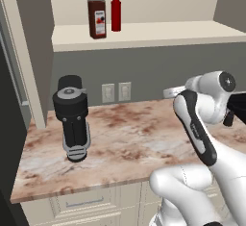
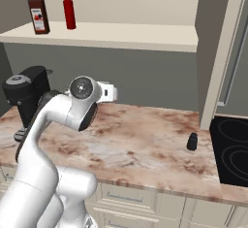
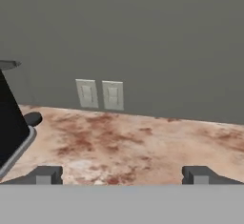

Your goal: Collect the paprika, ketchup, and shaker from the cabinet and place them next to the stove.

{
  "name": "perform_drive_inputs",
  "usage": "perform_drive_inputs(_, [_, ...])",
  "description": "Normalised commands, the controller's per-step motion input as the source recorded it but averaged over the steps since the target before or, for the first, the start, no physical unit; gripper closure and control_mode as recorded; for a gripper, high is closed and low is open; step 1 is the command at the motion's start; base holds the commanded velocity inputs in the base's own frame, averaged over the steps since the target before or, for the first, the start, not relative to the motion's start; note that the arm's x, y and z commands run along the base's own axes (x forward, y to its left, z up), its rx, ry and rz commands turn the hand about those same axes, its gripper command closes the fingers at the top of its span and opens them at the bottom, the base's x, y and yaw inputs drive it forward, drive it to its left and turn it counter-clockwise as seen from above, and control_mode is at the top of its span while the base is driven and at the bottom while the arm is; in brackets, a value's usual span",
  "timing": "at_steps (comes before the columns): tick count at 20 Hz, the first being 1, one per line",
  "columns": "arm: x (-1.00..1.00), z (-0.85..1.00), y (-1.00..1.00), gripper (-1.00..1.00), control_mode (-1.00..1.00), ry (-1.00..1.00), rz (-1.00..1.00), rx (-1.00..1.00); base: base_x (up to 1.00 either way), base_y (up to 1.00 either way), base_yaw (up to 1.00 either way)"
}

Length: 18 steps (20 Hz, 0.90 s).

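The paprika (image 1: 97,16) (image 2: 38,13) and the ketchup (image 1: 116,13) (image 2: 69,12) stand upright side by side on the shelf of the cabinet (image 1: 153,33) (image 2: 126,35). The small black shaker (image 2: 192,142) stands on the marble counter, just left of the black stove (image 2: 233,154). My gripper (image 3: 121,175) is open with its fingertips (image 3: 45,175) wide apart and nothing between them. It hangs low over the counter, well below the shelf, and faces the grey back wall.
A large black-and-silver coffee machine (image 1: 72,119) (image 2: 26,96) (image 3: 9,123) stands on the counter's left part. Two wall outlets (image 3: 100,94) (image 1: 116,92) sit on the back wall. A tall cabinet side panel (image 2: 213,52) rises by the stove. Drawer fronts (image 1: 86,202) run below the counter.
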Motion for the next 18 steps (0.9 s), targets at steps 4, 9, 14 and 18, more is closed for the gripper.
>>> perform_drive_inputs(4, [-0.26, 1.00, 0.64, -1.00, -1.00, -0.18, -0.06, 0.05, 0.00, 0.00, 0.00])
perform_drive_inputs(9, [-0.19, 1.00, 0.72, -1.00, -1.00, -0.17, -0.05, 0.02, 0.00, 0.00, 0.00])
perform_drive_inputs(14, [-0.17, 0.98, 0.56, -1.00, -1.00, -0.18, -0.05, 0.00, 0.00, 0.00, 0.00])
perform_drive_inputs(18, [-0.15, 0.75, 0.46, -1.00, -1.00, -0.16, -0.03, 0.00, 0.00, 0.00, 0.00])
